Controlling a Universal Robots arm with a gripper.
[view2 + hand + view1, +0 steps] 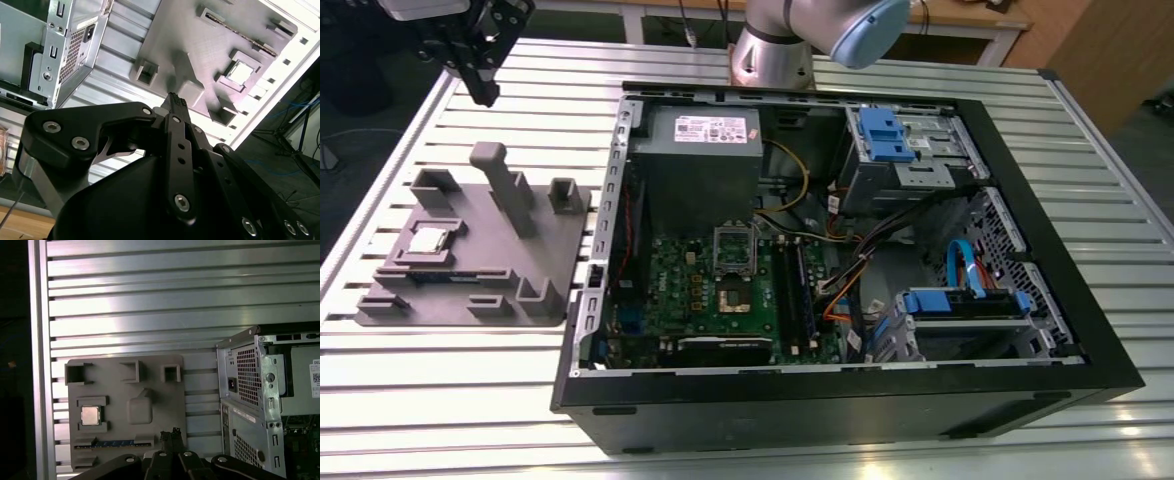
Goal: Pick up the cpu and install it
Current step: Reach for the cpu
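- The claw [486, 95] hangs in the air above the tabletop [454, 400], over the grey fixture plate. It is clear of everything below it.
- Its fingers are drawn narrow, the tips close together with nothing held between them. This shows in both wrist views [176, 99] [170, 433].
- The cpu [427, 240] lies flat, shiny side up, in a square recess of the grey fixture plate [547, 270]. It sits on the part of the plate nearest the tabletop edge on the exterior view's left.
- In the first wrist view the cpu [90, 415] is framed by low raised ribs of the plate [165, 400]. The claw tips are well apart from it, over the plate's opposite side.
- In the second wrist view the cpu [241, 73] appears as a pale square on the plate [200, 45], beyond the claw tips and untouched.
- A tall upright post [507, 185] rises from the middle of the plate, with smaller blocks and slots around it.
- An open computer case [854, 385] lies on its side just beside the plate and takes up the middle of the tabletop. Its green motherboard [734, 290] faces up.
- The arm's base [774, 55] stands at the far edge of the tabletop, behind the case.
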